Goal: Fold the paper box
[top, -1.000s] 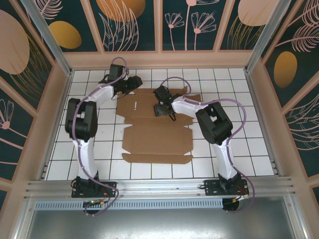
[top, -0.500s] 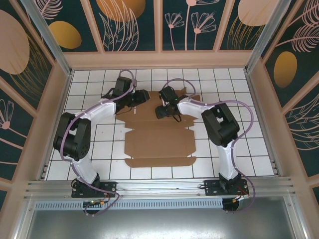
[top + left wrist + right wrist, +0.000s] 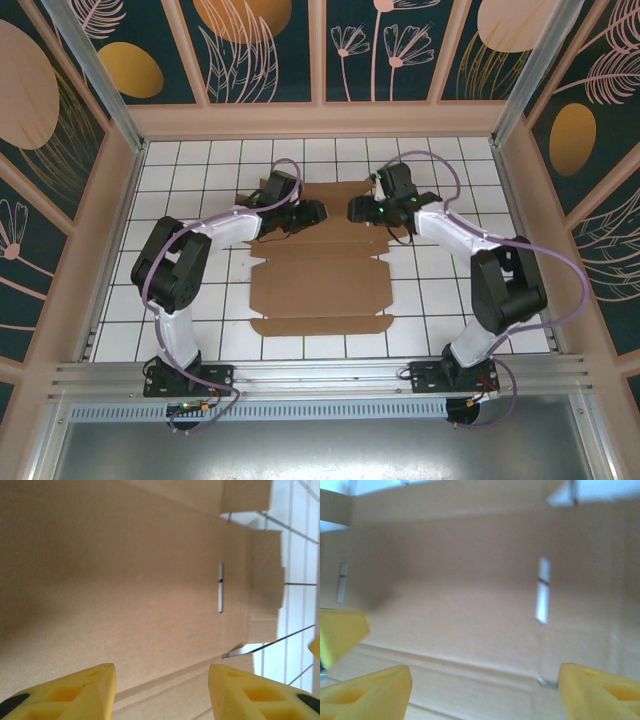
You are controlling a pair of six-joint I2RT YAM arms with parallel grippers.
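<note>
The paper box [image 3: 320, 285] is a brown die-cut cardboard sheet lying flat and unfolded on the white tiled table. Both grippers hover over its far panel, facing each other a short way apart. My left gripper [image 3: 320, 211] comes in from the left and my right gripper [image 3: 352, 210] from the right. In the left wrist view the left gripper [image 3: 160, 692] is open, its yellow fingers [image 3: 65, 692] spread over a crease with nothing between them. In the right wrist view the right gripper [image 3: 485, 692] is open above the cardboard [image 3: 470, 605], near a narrow slot [image 3: 542, 590].
A low wooden wall [image 3: 320, 120] rings the tiled table [image 3: 200, 290]. A metal rail [image 3: 320, 375] runs along the near edge by the arm bases. Bare tiles lie left and right of the sheet.
The left gripper has moved right along the far panel toward its middle. The right arm has swung out to the right and its gripper now points left. The sheet slid slightly right.
</note>
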